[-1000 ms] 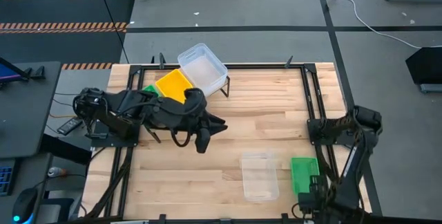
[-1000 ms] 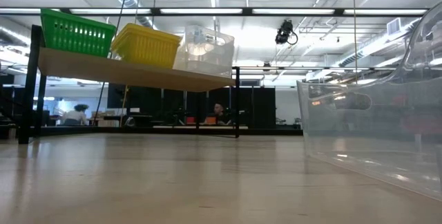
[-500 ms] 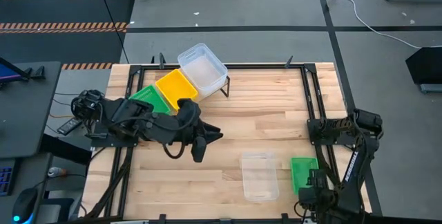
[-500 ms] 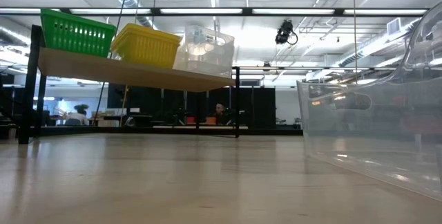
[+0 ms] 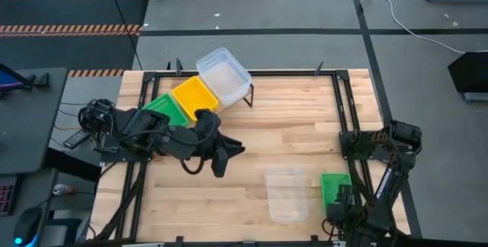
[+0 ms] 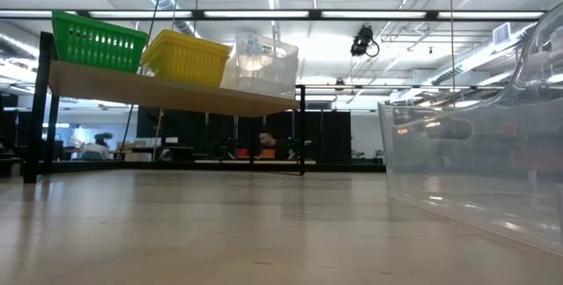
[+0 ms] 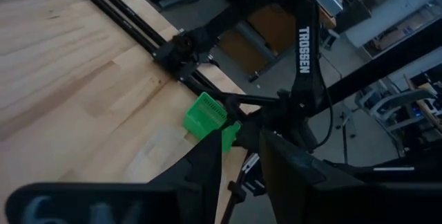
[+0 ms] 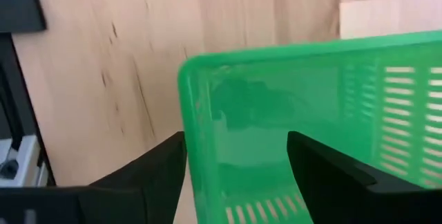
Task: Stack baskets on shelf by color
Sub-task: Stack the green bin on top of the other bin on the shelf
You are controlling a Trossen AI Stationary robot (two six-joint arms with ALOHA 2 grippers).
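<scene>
Two right fingers (image 8: 162, 175) stand wide astride a green basket's (image 8: 311, 120) rim; left fingers (image 7: 207, 165) narrow, empty.

This is a robotics lab or workshop set in a large open industrial hall. A slatted wooden table (image 5: 252, 125) with a black metal frame stands on a bare grey concrete floor (image 5: 290, 3) marked with hazard-striped tape (image 5: 69, 29), and loose cables (image 5: 412, 20) trail across it. Overhead run exposed ducts and long strip lights (image 6: 290, 14). Far behind the table, people (image 6: 266, 142) sit at desks. A side desk (image 5: 27, 117) to the left holds computer gear.
</scene>
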